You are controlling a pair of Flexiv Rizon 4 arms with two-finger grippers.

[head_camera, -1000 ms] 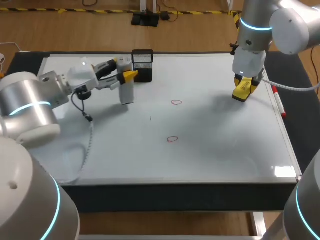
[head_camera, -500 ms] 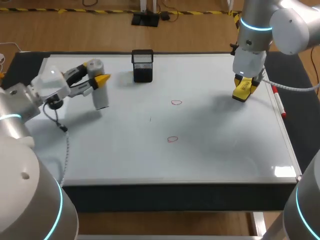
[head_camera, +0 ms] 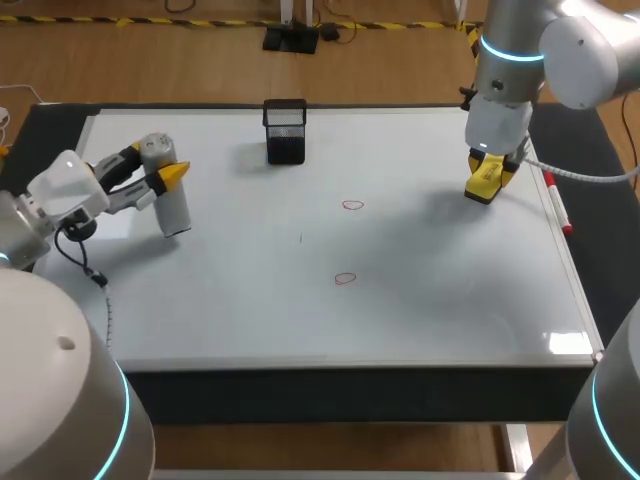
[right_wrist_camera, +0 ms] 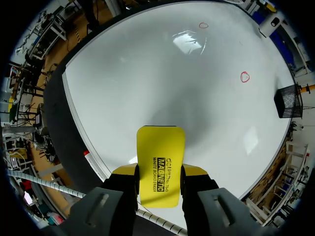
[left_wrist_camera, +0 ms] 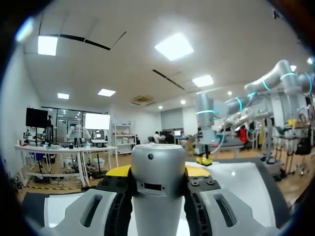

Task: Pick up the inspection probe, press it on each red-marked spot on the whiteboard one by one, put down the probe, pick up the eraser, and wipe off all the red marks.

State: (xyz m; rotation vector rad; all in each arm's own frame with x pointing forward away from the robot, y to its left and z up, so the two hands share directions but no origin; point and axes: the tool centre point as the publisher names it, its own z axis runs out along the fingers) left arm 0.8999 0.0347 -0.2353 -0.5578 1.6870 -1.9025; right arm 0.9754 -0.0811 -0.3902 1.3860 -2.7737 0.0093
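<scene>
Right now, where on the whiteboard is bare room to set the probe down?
Free: the whiteboard's near strip in front of the lower red mark, and the far stretch between the mesh basket and the eraser. Crowded: the right edge by the marker.

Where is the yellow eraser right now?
In the head view, the right claw holds the yellow eraser over the whiteboard's right side, near the marker.
</scene>
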